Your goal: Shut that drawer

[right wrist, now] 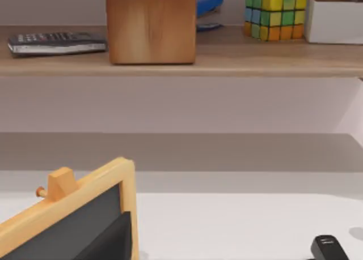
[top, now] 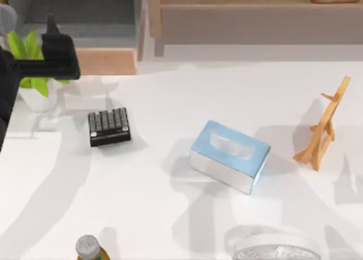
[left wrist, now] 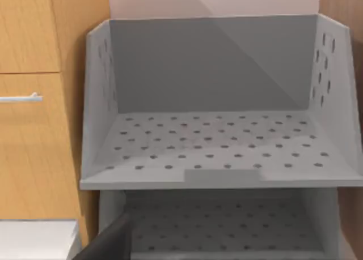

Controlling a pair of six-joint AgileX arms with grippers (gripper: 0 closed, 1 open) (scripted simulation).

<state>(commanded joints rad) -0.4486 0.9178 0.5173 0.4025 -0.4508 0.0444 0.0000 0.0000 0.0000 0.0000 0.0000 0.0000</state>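
One arm is busy at the far left of the table: the left arm reaches up from the left edge, and its gripper (top: pixel 52 28) hangs in front of the grey two-level rack, just above the tan panel's left end. From overhead the black wrist block hides the fingers, so I cannot tell how far apart they stand or whether they touch anything. The rack stands at the table's back left, its grey inside lying open behind the panel. From the left wrist the rack (left wrist: pixel 215 141) shows grey walls and a dotted grey floor, with a second dotted grey level below it and a wooden cabinet face (left wrist: pixel 34 130) with a small metal handle beside it.

A potted plant (top: pixel 31 73) stands just beside the arm, partly under it. Nearer the front lies a dark keypad (top: pixel 109 127), and a blue tissue box (top: pixel 229 155) sits tilted near the middle. A small wooden easel (top: pixel 323 127) stands toward the right. A bottle cap (top: pixel 88 247) and a round white object (top: pixel 278 248) peek in at the front edge.

From the right wrist, a framed chalkboard (right wrist: pixel 74 220) is close by, and a shelf (right wrist: pixel 181 62) beyond carries a calculator (right wrist: pixel 57 43), a wooden block (right wrist: pixel 151 25), a colour cube (right wrist: pixel 275 15) and a white box (right wrist: pixel 334 19).
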